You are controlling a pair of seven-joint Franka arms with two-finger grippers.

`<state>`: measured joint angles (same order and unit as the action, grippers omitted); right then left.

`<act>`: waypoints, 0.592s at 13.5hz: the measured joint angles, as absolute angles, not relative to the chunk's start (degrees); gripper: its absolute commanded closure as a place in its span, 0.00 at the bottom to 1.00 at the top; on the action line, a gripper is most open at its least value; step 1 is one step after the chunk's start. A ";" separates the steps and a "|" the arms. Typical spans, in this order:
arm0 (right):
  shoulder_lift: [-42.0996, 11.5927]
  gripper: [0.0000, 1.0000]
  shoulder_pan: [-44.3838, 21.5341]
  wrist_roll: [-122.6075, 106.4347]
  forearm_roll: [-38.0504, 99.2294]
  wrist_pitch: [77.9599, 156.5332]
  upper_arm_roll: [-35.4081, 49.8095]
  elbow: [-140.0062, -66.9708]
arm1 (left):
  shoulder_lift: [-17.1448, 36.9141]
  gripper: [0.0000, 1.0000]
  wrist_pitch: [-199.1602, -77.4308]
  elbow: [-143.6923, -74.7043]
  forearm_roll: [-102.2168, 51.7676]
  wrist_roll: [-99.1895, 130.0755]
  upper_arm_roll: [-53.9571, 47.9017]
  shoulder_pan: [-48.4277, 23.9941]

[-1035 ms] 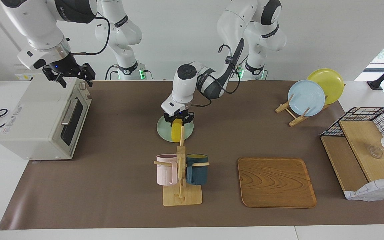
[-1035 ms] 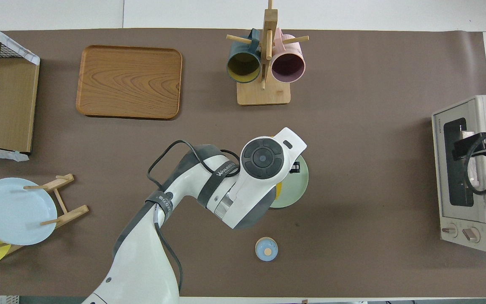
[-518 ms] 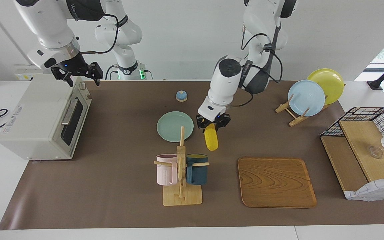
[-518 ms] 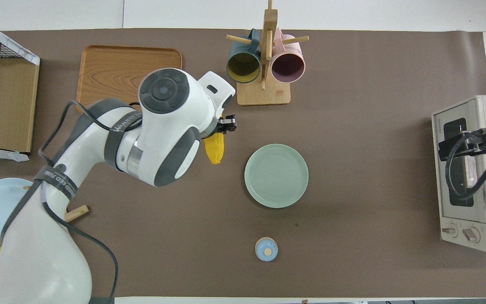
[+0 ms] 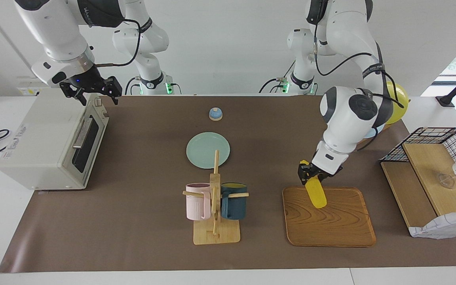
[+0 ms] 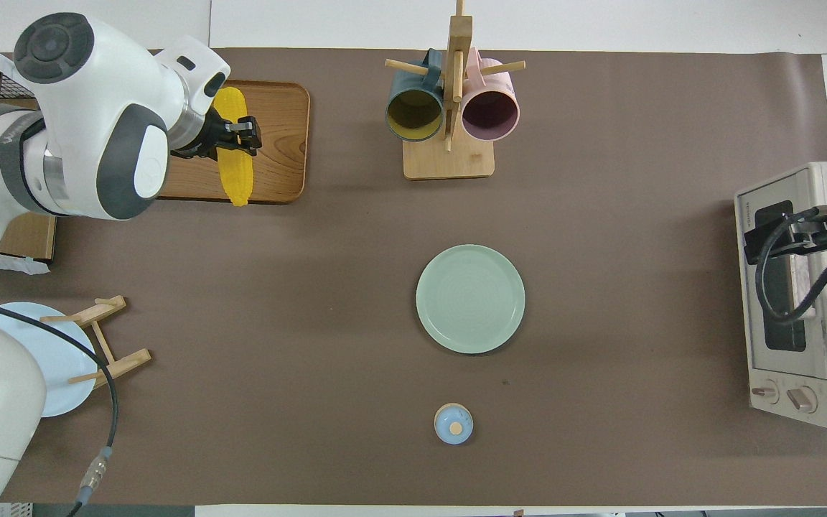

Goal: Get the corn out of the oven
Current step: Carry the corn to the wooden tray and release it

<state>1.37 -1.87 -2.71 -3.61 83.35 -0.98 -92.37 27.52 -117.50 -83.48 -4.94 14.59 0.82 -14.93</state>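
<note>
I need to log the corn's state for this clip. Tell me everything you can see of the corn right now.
The corn is a bright yellow, slim tapered cob with ribbed rows of kernels, looking like plastic. The left gripper is shut on its middle, so it is held roughly level, an end sticking out on each side of the fingers, over the wooden tray. It does not touch the tray. It is out of the oven, at the left arm's end of the table.

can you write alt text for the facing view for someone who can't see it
The left gripper holds a bright yellow ribbed corn cob over a rounded wooden tray. The right gripper, open, hovers over a boxy off-white toaster oven with its dark glass door closed. Between them on the brown table mat: a pale green round plate and a wooden mug rack.
</note>
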 measured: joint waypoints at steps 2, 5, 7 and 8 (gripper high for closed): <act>1.27 0.00 -1.36 -2.71 -3.12 83.35 -1.02 -92.35 | 33.84 1.00 -117.61 -76.91 -4.94 12.61 0.75 -12.61; 1.27 0.00 -1.04 -2.71 -2.98 83.43 -1.03 -92.33 | 42.03 1.00 -117.95 -67.87 -4.94 11.72 0.43 -9.95; 1.27 0.00 -1.04 -2.71 -2.96 83.54 -1.03 -92.32 | 44.68 1.00 -118.84 -65.35 -4.94 11.23 0.26 -9.25; 1.26 0.00 -1.03 -2.71 -2.96 83.54 -1.04 -92.30 | 45.46 1.00 -119.15 -65.08 -4.94 11.08 0.11 -9.31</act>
